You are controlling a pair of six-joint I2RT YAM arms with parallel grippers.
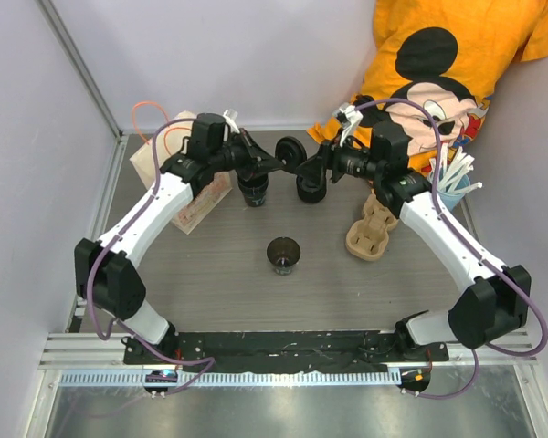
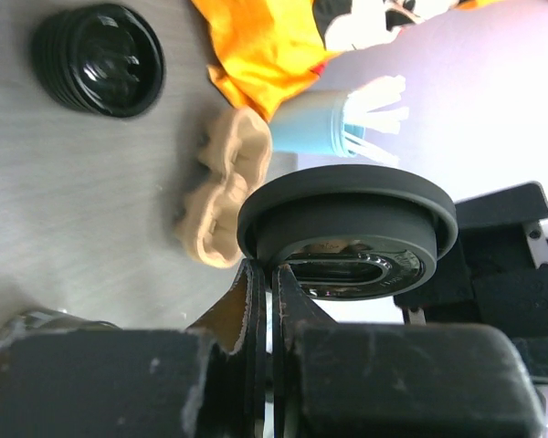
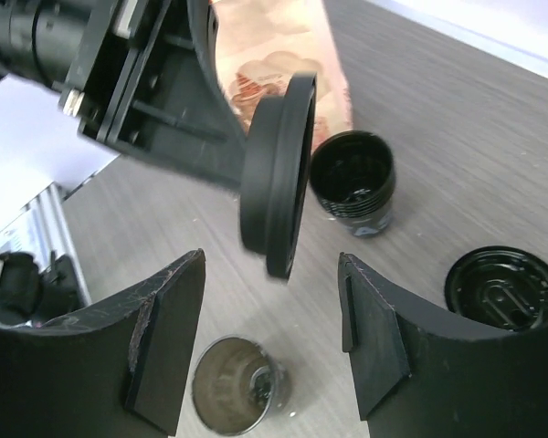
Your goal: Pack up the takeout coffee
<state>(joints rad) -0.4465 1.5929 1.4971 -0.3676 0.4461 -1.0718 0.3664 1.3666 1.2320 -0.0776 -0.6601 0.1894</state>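
Black lid (image 3: 279,173) pinched by its rim in closed left hand (image 2: 267,283), held edge-on above table (image 1: 210,292), upper centre of overhead view, presumably offered to right hand (image 3: 269,265): jaws spread wide, not touching. Black cup (image 1: 253,190) upright on table close by, uncapped.

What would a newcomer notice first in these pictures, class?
The bright orange Mickey Mouse shirt at the far right corner stands out. Mid-scene, above the far half of the tabletop, the left gripper pinches a black lid on edge, and the right gripper faces it, open.
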